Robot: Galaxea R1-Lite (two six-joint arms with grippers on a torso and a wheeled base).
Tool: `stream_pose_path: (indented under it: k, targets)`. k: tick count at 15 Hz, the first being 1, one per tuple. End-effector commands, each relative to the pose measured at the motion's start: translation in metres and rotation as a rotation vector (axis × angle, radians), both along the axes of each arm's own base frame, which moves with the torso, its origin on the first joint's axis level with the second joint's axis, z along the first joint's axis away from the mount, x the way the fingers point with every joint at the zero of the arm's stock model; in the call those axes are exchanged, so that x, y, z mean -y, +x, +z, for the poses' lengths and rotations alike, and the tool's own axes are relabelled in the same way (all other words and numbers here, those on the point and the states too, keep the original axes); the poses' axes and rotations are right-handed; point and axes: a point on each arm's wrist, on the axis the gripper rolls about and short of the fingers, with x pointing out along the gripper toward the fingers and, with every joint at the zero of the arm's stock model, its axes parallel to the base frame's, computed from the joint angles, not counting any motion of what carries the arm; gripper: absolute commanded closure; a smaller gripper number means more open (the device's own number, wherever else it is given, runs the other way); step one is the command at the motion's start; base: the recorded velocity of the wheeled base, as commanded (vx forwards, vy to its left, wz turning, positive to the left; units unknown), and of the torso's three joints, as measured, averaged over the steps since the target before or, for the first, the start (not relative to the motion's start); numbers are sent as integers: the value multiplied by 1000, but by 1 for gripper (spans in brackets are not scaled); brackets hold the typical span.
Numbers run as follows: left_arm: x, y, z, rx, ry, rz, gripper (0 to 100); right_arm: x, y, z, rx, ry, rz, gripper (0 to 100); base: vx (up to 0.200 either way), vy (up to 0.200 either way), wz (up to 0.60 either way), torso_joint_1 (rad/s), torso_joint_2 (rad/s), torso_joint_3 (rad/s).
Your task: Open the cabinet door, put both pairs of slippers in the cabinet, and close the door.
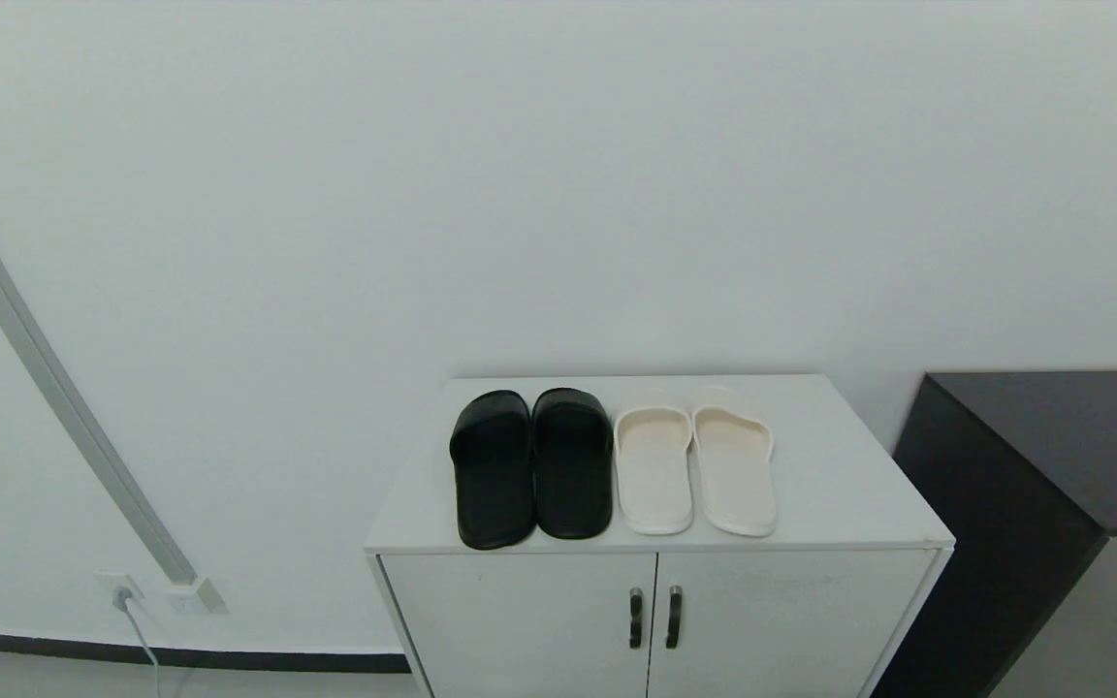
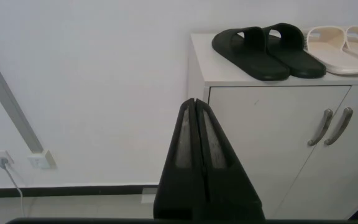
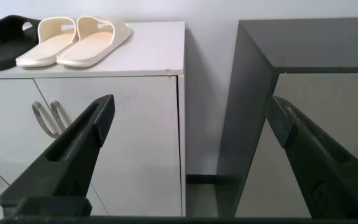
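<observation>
Closest, the left end effector [image 2: 194, 102] is clamped fully closed on nothing; the right end effector [image 3: 189, 106] gapes wide, also empty. Lower centre of the head view, the white cabinet [image 1: 791, 611] stands completely shut. On its top, black slippers [image 1: 531, 465] sit just left of cream slippers [image 1: 694, 463], side by side, toes toward the wall.
</observation>
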Motion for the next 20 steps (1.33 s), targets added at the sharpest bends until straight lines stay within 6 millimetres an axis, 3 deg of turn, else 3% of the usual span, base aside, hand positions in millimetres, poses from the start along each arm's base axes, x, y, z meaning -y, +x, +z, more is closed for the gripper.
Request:
stream_pose_path:
  k: [1,12,13,14,15,16,17,20]
  targets:
    - [0,0,0,-1,0,0,100,0,0,0,-1,0,0,0,0,0,0,0,0,0]
    - [0,0,0,-1,-1,3,100,0,0,0,4,-8,-21,0,0,0,0,0,0,0]
    - [0,0,0,-1,-1,2,100,0,-1,7,31,6,-24,0,0,0,0,0,0,0]
    - [0,0,0,-1,-1,3,100,1,-6,34,98,68,-21,0,0,0,0,0,0,0]
    - [0,0,0,-1,-1,2,100,1,-6,85,122,146,-37,0,0,0,0,0,0,0]
    - [0,0,0,-1,-1,2,100,1,-1,85,68,95,-36,0,0,0,0,0,0,0]
    - [0,0,0,-1,-3,3,100,1,13,66,-108,-3,-17,0,0,0,0,0,0,0]
    - [0,0,0,-1,-3,2,100,-2,46,69,-254,2,77,0,0,0,0,0,0,0]
